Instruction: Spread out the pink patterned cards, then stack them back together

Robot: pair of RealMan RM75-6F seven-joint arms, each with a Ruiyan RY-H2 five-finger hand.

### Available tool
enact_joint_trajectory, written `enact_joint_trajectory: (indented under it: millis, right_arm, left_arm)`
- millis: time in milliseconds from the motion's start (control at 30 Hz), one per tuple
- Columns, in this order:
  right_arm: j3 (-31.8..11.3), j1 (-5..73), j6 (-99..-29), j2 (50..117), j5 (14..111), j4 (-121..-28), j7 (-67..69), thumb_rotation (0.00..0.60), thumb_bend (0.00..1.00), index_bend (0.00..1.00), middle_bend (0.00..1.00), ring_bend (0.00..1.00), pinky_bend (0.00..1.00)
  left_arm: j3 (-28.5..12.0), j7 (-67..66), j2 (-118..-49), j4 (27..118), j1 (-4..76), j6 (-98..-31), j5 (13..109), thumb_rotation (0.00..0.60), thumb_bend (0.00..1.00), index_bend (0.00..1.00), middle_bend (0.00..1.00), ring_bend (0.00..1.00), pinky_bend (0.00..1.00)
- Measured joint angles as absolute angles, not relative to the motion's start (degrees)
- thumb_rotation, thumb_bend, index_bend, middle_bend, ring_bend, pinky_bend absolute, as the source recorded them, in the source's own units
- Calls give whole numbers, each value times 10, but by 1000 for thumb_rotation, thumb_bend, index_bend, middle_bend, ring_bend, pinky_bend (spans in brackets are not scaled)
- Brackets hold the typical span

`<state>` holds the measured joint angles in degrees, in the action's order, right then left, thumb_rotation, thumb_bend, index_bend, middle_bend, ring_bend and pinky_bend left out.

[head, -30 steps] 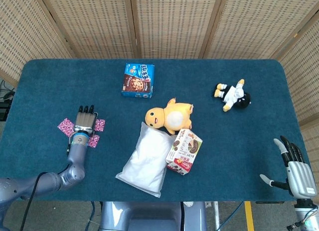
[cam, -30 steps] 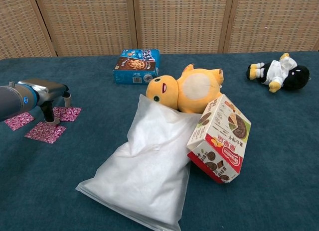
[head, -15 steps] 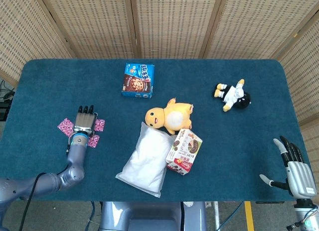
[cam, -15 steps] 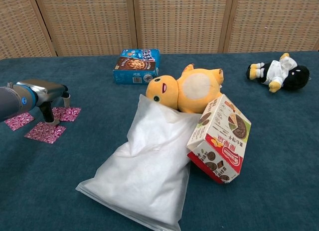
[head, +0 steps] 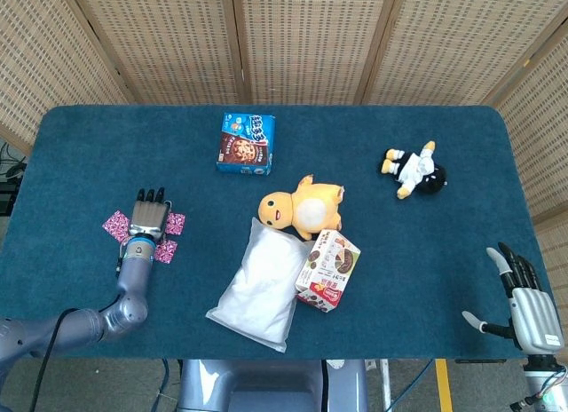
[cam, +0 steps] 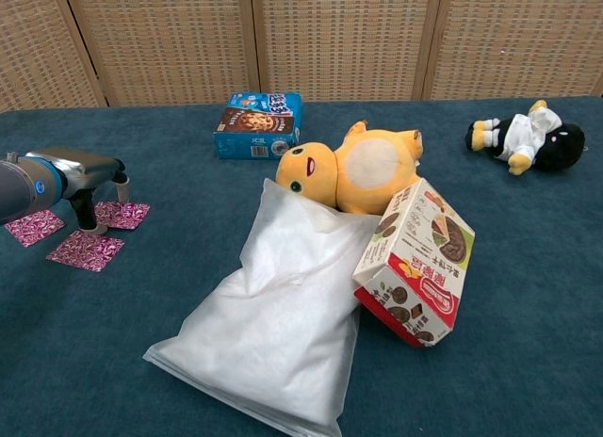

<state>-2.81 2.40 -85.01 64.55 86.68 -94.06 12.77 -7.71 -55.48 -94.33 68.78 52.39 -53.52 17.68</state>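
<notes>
Woven wicker screens back a table covered in dark teal cloth [head: 426,279]. Near its left edge the left hand [head: 149,218] lies palm down over three pink patterned square cards [cam: 87,250], fingers bent down and close together, pointing toward the screens. In the chest view its fingertips [cam: 88,222] reach down to the cloth between the cards; whether they press a card edge or bare cloth cannot be told. It grips nothing.

The cards lie flat and spread apart: one [head: 115,225] to the left of the hand, one [head: 176,223] to its right, one [head: 166,250] nearer the front edge. They are turned at differing angles; being square, none has a long axis.

The right hand [head: 525,304] hangs off the table's front right corner, fingers spread apart and holding nothing.

Bare cloth surrounds the cards on the left and front. To their right lie a white plastic pouch [head: 259,288], a tilted red-and-white cookie box [head: 327,269] and a yellow plush duck [head: 302,205]. A blue cookie box [head: 246,143] and a black-and-white plush doll [head: 414,170] lie well apart, further back.
</notes>
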Motion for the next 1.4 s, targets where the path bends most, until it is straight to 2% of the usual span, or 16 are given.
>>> enact_joint_trajectory:
  millis: [400,700,1000,1400]
  right_arm:
    - [-28,24,-851,646,868,-940,127,600,105,43,0,0,0]
    - [-27,24,-850,647,868,-940,123,600,107,43,0,0,0]
    - [-25,24,-851,649,873,-941,116,600,106,43,0,0,0]
    - [-24,25,-851,652,874,-939,113,600,106,43,0,0,0]
  left_arm:
    - [-85,-544,-923,705,523,-540,178,600,368,664,0,0,0]
    - [-85,-520,-880,735,515,-533,198,600,367,664,0,0,0]
    - [-66,-430,-820,761,478,-498,295,600,363,664,0,0,0]
    - [-37,-291,-780,728,435,-442,463,600,357,664,0,0,0]
